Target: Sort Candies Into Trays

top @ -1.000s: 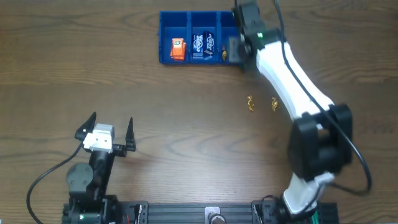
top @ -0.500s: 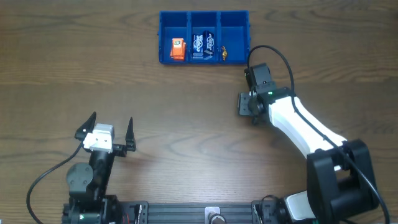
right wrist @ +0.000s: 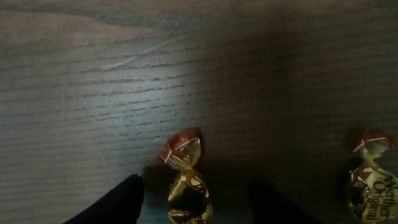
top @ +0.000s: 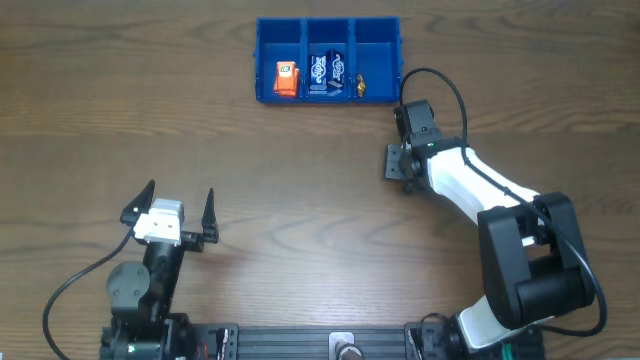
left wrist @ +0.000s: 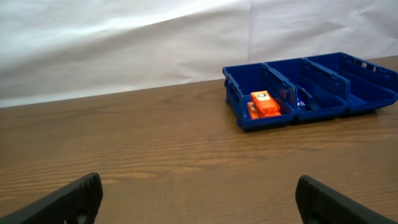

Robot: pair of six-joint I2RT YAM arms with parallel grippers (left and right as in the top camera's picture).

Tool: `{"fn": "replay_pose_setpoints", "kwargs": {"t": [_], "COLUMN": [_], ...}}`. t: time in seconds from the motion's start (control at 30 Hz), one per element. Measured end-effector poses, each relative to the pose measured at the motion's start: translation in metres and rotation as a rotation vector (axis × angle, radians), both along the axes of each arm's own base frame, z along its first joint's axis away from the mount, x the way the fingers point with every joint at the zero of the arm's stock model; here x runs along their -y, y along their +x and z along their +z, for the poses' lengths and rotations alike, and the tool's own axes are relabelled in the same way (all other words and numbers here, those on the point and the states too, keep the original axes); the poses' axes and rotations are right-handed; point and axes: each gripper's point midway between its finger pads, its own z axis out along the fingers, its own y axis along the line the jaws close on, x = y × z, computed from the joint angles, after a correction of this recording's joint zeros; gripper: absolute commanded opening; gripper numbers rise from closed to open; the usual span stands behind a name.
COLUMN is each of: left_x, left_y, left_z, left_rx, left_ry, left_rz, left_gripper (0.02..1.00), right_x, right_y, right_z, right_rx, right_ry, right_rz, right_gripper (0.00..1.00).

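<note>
Candy (right wrist: 186, 183) between right hand's (right wrist: 194, 202) fingers, second candy (right wrist: 372, 177) beside

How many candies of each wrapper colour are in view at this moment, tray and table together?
Gold-wrapped twist candies: 3, two on the wooden table, one in the blue plastic tray
Blue-wrapped candies: 2, in the tray
Orange-wrapped candies: 2, in the tray
Total: 7

A candy (right wrist: 186, 186) is lying on the table (top: 300, 200) between the fingers of the right gripper (right wrist: 196, 194), a second candy (right wrist: 370, 180) beside it.
</note>
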Motion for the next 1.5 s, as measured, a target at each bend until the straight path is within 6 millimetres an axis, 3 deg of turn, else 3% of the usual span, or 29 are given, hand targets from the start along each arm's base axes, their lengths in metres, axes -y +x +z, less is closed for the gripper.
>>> {"fn": "replay_pose_setpoints", "kwargs": {"t": [0.1, 0.23, 0.37, 0.7, 0.83, 0.9, 0.97, 1.13, 1.23, 1.33, 1.4, 1.5], "left_x": [0.0, 0.0, 0.0, 0.0, 0.0, 0.0, 0.0, 0.0, 0.0, 0.0, 0.0, 0.0], "left_y": [0.0, 0.0, 0.0, 0.0, 0.0, 0.0, 0.0, 0.0, 0.0, 0.0, 0.0, 0.0], "left_z": [0.0, 0.0, 0.0, 0.0, 0.0, 0.0, 0.0, 0.0, 0.0, 0.0, 0.0, 0.0], "left_rx": [0.0, 0.0, 0.0, 0.0, 0.0, 0.0, 0.0, -0.001, 0.0, 0.0, 0.0, 0.0], "left_ry": [0.0, 0.0, 0.0, 0.0, 0.0, 0.0, 0.0, 0.0, 0.0, 0.0, 0.0, 0.0], "left_rz": [0.0, 0.0, 0.0, 0.0, 0.0, 0.0, 0.0, 0.0, 0.0, 0.0, 0.0, 0.0], "left_gripper": [0.998, 0.998, 0.998, 0.998, 0.998, 0.998, 0.996, 0.998, 0.996, 0.998, 0.998, 0.998], "right_x": [0.0, 0.002, 0.004, 0.001, -0.01, -0.018, -0.028, -0.048, -0.05, -0.047, -0.048, -0.05], "right_y": [0.0, 0.003, 0.003, 0.003, -0.011, -0.007, 0.013, 0.092, 0.132, 0.164, 0.184, 0.194], "right_z": [-0.002, -0.004, -0.004, -0.003, 0.006, 0.032, 0.077, 0.227, 0.27, 0.253, 0.218, 0.171], "right_rx": [-0.002, 0.004, 0.006, 0.005, -0.02, 0.019, 0.104, 0.418, 0.505, 0.485, 0.437, 0.359], "right_ry": [-0.001, -0.016, -0.023, -0.023, -0.018, -0.014, -0.002, 0.013, -0.006, -0.039, -0.06, -0.079], "right_rz": [0.0, -0.007, -0.012, -0.014, 0.021, 0.038, 0.051, 0.077, 0.076, 0.065, 0.067, 0.084], "right_gripper": [0.503, 0.318, 0.202, 0.159, 0.156, 0.156, 0.159, 0.165, 0.167, 0.215, 0.288, 0.292]}}
